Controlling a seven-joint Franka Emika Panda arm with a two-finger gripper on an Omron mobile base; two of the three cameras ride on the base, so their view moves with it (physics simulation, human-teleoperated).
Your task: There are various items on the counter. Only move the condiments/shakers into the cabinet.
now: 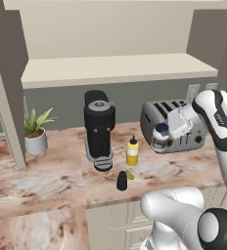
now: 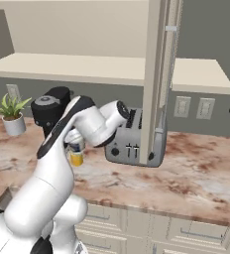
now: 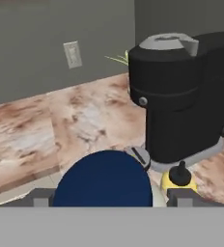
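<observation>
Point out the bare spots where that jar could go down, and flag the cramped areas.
The cabinet shelf is bare along its whole visible length. The counter is open right of the toaster, and also between the potted plant and the coffee machine. It is crowded in front of the coffee machine, where the yellow squeeze bottle and black shaker stand close.
</observation>
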